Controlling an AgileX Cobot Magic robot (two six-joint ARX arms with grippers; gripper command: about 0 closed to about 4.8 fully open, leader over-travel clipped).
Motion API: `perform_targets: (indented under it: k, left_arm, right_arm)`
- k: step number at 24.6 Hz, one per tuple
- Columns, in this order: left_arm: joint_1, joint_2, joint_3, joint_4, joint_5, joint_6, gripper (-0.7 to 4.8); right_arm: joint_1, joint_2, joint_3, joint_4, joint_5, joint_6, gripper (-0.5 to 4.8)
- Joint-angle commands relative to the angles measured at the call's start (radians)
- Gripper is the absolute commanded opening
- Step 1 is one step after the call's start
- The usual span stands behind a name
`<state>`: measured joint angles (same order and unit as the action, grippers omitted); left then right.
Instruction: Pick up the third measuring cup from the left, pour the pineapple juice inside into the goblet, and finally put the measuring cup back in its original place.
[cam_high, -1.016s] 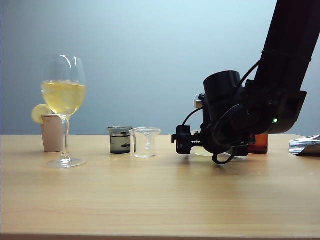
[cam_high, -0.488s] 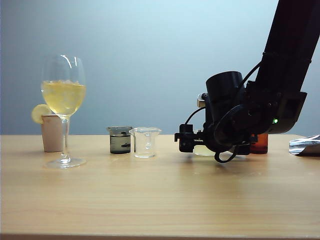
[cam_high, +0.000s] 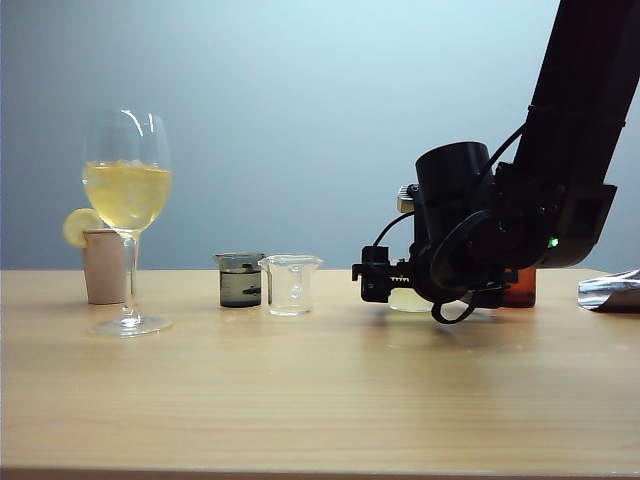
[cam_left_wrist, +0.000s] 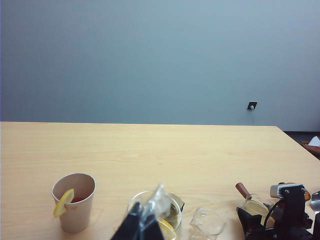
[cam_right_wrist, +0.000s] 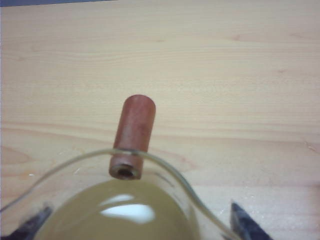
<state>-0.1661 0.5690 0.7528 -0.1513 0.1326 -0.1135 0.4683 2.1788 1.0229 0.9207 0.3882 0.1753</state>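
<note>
Right pincer (cam_high: 374, 282) has been eased back toward the small clear flared-rim measuring cup (cam_right_wrist: 120, 210) w/ brown stub handle; fingers spread either side, cup set on the wooden surface (cam_high: 320, 400), not pinched. Left pincer (cam_left_wrist: 142, 227) appears pressed together, idle. Tall clear stemmed goblet (cam_high: 127, 215) already holds yellow juice — task not yet done.

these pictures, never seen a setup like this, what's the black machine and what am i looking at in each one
It is a two-armed robot at a wooden table. The side picture shows the right gripper low over the table, around the third measuring cup. The close-up is from that arm's wrist: its open fingertips flank the cup, which has a reddish-brown handle and still holds pale pineapple juice. I can't tell if they touch it. The remaining picture is from the left wrist, high up; the left gripper looks shut and empty. Also standing there: the goblet with yellow drink, a beige lemon cup, a dark beaker, a clear beaker and an amber one.
</note>
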Motion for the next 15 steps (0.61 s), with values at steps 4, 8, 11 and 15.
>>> perform_targets:
  k: [4, 8, 11, 15]
  left_arm:
    - [0.001, -0.002, 0.004, -0.081, 0.202, 0.009, -0.05]
    - [0.001, -0.002, 0.004, -0.202, 0.217, 0.036, -0.05]
    - [0.001, -0.002, 0.004, -0.306, 0.216, 0.09, -0.05]
    - [0.001, -0.002, 0.004, -0.35, 0.217, 0.102, -0.05]
  right_arm:
    - [-0.003, -0.002, 0.004, 0.019, -0.027, 0.001, 4.79]
    - [-0.003, -0.002, 0.004, 0.019, -0.028, 0.001, 4.79]
    - [-0.003, -0.002, 0.004, 0.019, -0.029, 0.001, 4.79]
    - [-0.003, -0.002, 0.004, 0.019, -0.028, 0.001, 4.79]
